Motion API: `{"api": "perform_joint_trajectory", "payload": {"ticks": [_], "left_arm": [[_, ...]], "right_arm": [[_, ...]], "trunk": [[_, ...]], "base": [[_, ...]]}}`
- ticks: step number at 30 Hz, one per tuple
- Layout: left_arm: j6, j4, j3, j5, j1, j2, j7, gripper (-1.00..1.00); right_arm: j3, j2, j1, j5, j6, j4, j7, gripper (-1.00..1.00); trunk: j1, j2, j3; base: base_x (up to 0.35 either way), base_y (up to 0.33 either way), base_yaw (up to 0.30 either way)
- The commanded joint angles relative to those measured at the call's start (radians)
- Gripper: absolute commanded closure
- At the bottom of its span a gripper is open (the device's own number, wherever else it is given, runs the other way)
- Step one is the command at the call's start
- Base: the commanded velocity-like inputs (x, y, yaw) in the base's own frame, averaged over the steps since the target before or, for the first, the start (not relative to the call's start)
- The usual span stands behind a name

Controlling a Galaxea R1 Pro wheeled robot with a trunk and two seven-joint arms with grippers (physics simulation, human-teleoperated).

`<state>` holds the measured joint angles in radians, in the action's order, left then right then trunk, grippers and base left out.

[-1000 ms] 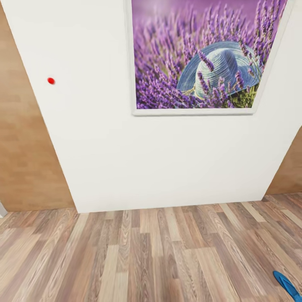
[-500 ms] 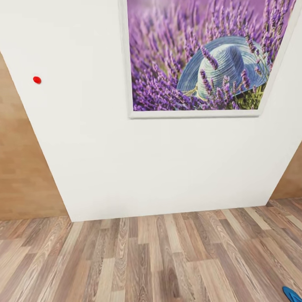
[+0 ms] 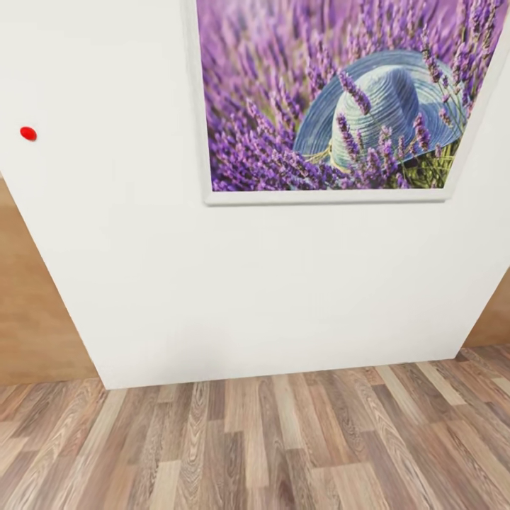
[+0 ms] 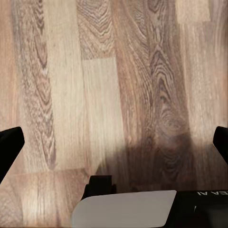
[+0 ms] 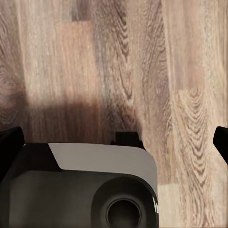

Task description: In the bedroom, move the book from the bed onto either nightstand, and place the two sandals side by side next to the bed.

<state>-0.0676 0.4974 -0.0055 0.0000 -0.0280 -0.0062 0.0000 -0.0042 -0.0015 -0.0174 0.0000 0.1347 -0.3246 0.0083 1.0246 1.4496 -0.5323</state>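
Left claw (image 4: 114,142) and right claw (image 5: 114,142) wide apart, empty

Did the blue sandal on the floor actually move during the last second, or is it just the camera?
Cannot tell. It slid out of frame as the lavender picture and red dot also shifted, so the camera moved.

One framed picture (image 3: 333,99) — one red dot (image 3: 28,133) — one wall (image 3: 248,283).

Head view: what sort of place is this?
Likely a room in a home: a white wall with a framed picture of lavender and a blue hat, above a wood-plank floor. A small red dot sits on the wall.
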Motion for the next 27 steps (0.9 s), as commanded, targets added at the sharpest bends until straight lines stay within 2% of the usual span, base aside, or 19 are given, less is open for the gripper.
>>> {"api": "perform_joint_trajectory", "payload": {"ticks": [1, 8, 27], "left_arm": [[-0.003, 0.0, -0.001, 0.0, -0.001, 0.0, 0.0, -1.0], [-0.003, 0.0, -0.001, 0.0, -0.001, 0.0, 0.0, -1.0], [-0.003, 0.0, -0.001, 0.0, -0.001, 0.0, 0.0, -1.0]], "right_arm": [[0.0, 0.0, -0.001, 0.0, 0.003, 0.001, 0.001, -1.0], [-0.002, -0.001, 0.0, -0.003, 0.003, 0.001, 0.001, -1.0], [-0.002, -0.002, -0.001, -0.003, 0.003, 0.001, 0.001, -1.0]], "trunk": [[0.0, 0.0, -0.001], [0.0, 0.0, -0.001], [0.0, 0.0, -0.001]], "base": [[0.254, -0.185, 0.0], [0.226, -0.187, -0.053], [0.013, -0.011, -0.274]]}}
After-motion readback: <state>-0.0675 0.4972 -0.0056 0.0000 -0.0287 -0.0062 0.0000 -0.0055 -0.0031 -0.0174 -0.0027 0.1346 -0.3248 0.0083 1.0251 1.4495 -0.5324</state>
